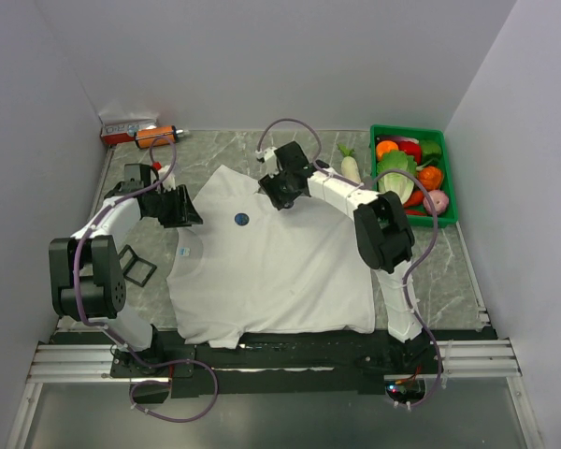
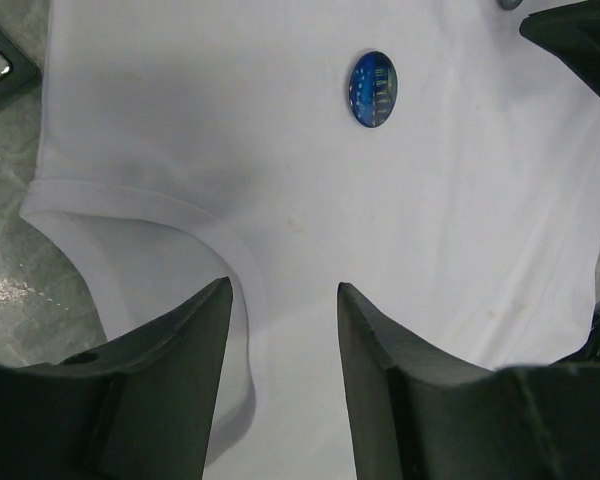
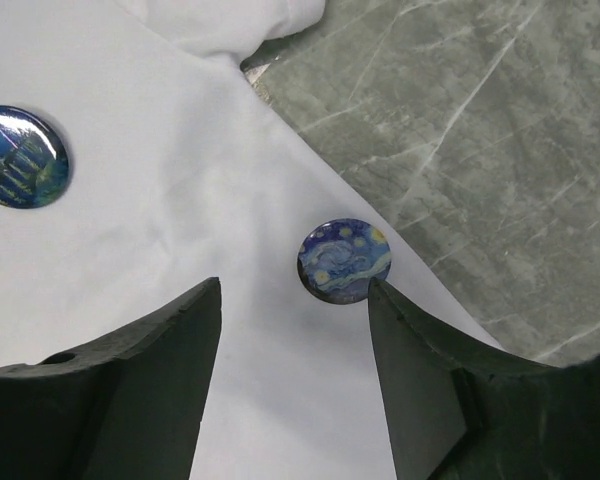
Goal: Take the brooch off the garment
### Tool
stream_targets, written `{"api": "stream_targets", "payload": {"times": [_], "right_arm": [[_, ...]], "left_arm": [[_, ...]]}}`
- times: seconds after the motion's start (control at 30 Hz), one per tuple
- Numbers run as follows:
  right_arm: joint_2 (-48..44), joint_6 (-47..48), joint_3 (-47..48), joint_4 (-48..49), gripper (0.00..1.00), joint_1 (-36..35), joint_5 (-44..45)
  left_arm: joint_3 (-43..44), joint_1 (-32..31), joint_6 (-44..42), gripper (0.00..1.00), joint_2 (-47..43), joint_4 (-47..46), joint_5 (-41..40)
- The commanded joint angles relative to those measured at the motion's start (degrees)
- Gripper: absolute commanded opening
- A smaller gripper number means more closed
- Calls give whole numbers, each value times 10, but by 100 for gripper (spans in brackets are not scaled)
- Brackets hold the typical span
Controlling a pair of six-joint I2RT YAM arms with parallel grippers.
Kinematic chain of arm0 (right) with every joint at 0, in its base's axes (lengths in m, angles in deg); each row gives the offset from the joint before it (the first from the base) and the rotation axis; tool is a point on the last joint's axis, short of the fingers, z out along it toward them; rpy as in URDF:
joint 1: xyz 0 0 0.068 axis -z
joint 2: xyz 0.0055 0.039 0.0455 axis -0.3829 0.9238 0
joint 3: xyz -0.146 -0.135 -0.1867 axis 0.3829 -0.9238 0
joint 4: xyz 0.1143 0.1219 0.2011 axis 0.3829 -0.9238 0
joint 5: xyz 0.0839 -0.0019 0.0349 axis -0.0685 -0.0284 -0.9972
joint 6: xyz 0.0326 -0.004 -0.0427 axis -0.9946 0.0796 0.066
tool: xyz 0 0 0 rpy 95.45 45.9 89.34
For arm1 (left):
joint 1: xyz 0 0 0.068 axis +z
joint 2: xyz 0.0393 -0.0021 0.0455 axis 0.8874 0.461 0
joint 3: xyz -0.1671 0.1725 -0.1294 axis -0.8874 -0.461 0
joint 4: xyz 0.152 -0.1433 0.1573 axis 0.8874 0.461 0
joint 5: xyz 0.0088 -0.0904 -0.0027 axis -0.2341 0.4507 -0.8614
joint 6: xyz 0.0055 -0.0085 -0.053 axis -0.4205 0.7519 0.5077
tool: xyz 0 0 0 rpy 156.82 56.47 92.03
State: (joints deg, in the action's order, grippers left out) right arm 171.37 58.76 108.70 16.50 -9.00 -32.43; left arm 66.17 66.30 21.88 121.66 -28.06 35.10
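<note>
Two hands work over a grey marbled table (image 1: pixel 449 271), where the garment (image 1: pixel 271 271) lies spread flat across the middle of the top view. It is soft and limp, so I judge it would tent up with anything pulled from it.

The left hand (image 2: pixel 285 290) sits at the shirt's left edge, by the neck hem. Its fingers are spread, with only white cloth below the gap, and it grips nothing. The right hand (image 3: pixel 293 285) is at the shirt's upper edge, also spread wide and empty.

The brooch (image 1: pixel 241 219) sits on the cloth a little left of centre and above the middle of the top view, between the two hands and apart from both. It looks small, stiff, light and glossy. The domed face would likely slip, so the rim is the place to pinch, with the cloth held down beside it. Its fastening is hidden.

A second disc (image 3: pixel 345 260), also blue, lies near the shirt's edge just beyond the tip of the right hand's finger at frame right. Whether it is pinned I cannot tell.
</note>
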Motion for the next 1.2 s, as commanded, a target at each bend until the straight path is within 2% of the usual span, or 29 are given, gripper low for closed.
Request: {"api": "stream_targets", "payload": {"times": [0.0,0.3,0.6,0.8,1.0,1.17], "right_arm": [[-1,-11,28,-2,68,12,3],[47,-1,64,3,70,28,-9],[63,-3,59,-18,70,26,-32],[65,4,61,-23,63,25,-36],[67,11,64,-27,63,22,-26],[106,20,136,-85,61,22,-31]], "left_arm": [[24,0,-25,52,-8,7,10],[27,-1,-46,52,-9,30,10],[34,-1,-47,52,1,28,5],[38,-1,-45,52,8,24,6],[43,-1,-45,52,8,24,4],[46,-1,-53,52,1,32,-1]]}}
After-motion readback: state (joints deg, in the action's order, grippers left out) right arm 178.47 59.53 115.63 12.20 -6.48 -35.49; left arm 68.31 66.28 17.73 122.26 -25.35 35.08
